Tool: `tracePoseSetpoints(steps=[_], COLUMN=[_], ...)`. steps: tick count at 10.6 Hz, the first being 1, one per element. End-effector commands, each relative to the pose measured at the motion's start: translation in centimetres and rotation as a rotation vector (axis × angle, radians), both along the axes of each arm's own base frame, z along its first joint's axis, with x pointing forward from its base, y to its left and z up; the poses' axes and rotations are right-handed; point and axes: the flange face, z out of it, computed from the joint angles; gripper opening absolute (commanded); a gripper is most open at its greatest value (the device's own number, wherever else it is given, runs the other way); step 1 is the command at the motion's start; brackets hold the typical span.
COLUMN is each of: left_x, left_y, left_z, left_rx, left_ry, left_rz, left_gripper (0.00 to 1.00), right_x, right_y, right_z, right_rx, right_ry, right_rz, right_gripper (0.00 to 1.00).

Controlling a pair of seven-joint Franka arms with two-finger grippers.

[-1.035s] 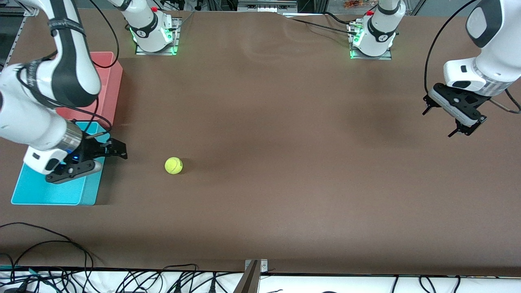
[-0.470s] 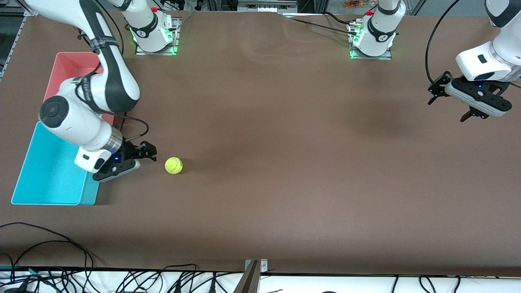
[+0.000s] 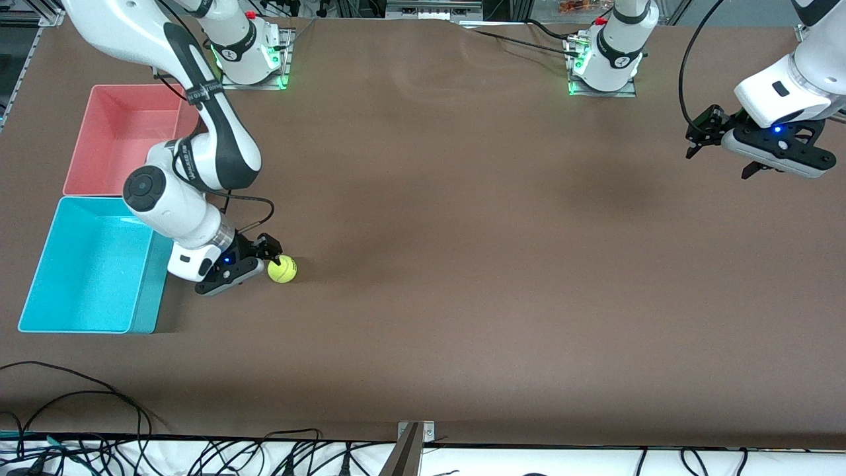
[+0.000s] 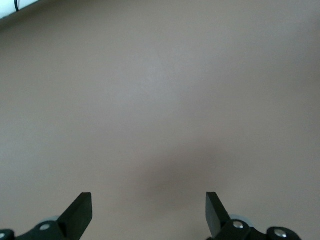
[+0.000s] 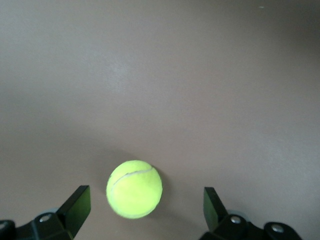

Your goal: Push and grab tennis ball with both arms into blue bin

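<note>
1. Yellow-green and fuzzy, the tennis ball [image 3: 282, 269] rests on the brown surface [image 3: 462, 264], near the blue bin [image 3: 39, 264] and toward the left arm's end of the surface from it.
2. Right tool [image 3: 268, 254] sits low, between the blue bin and the ball, with its fingers [image 5: 75, 207] apart; in the right wrist view the ball [image 5: 134, 189] lies between them, nearer one finger, and it is not gripped.
3. Judged step: the approach for the grab. The next move calls for settling around the ball, closing on it, then lifting it over the bin's rim.
4. Left tool [image 3: 717, 135] hangs over bare surface well apart from the ball, fingers [image 4: 80, 212] apart and holding nothing; that arm is moving up.
5. Blue bin appears empty. The pink-red bin [image 3: 86, 145], touching the blue one and farther from the front camera, also appears empty.
</note>
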Motion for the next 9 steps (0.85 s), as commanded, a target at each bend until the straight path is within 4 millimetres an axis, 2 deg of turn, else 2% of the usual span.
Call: tracePoseSetpoints(steps=[1,3,4,7,9], left_x=[-0.3,-0.9,-1.1,-1.0,-0.9], left_y=[0.0,0.6,0.2,0.4,0.2], left_z=[3.6,7.1,7.3,6.4,5.6], left_rx=[0.049,0.052,0.055,0.042,0.035], left_ry=[-0.001,-0.008,0.005,0.024,0.033], left_rz=[0.044,0.058,0.054,0.266,0.373], left_gripper=[1.0,1.0,1.0,1.0,1.0], right_x=[0.1,0.1,-0.1,-0.3,-0.5], right_y=[-0.1,-0.1,0.0,1.1,1.2], right_z=[-3.4,-4.0,-4.9,-5.7,-6.5], right_rx=[-0.003,-0.003,-0.006,0.008,0.008], right_ry=[0.006,0.015,0.028,0.024,0.037], right_rz=[0.039,0.042,0.047,0.059,0.06], right_gripper=[1.0,1.0,1.0,1.0,1.0])
